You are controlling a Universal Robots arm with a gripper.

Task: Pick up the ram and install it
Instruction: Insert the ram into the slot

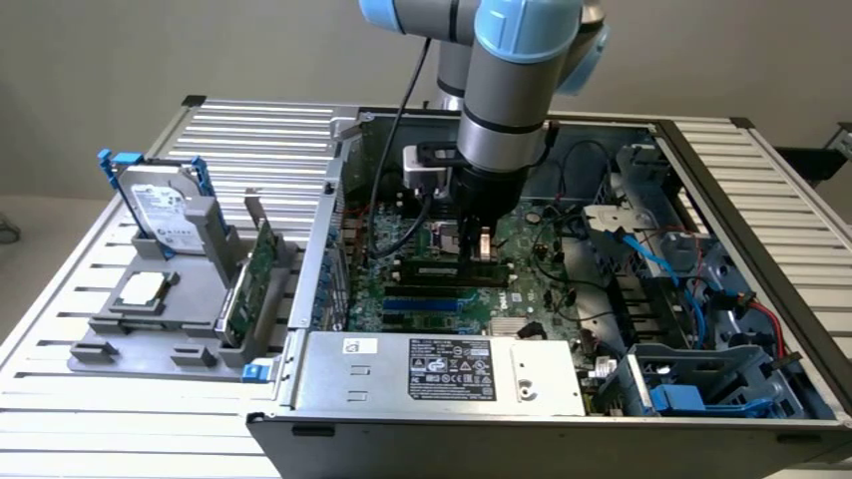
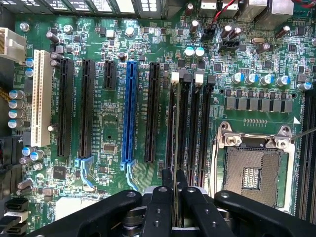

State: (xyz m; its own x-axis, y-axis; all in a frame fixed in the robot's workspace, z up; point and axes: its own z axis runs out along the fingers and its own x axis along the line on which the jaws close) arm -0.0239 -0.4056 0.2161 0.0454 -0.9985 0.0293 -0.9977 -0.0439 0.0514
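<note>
I have the gripper (image 2: 174, 183) pinched narrow on the ram (image 2: 174, 123), held edge-on above the memory slots (image 2: 183, 128) just beside the CPU socket (image 2: 254, 170), so I reckon the edge must line up with one slot and descend level, both ends seating together.

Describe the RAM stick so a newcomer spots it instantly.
In the open metal computer case, find the green motherboard. The thin green ram stick is clamped in the black gripper over the black memory slots; the taller green card stands outside the case.
</note>
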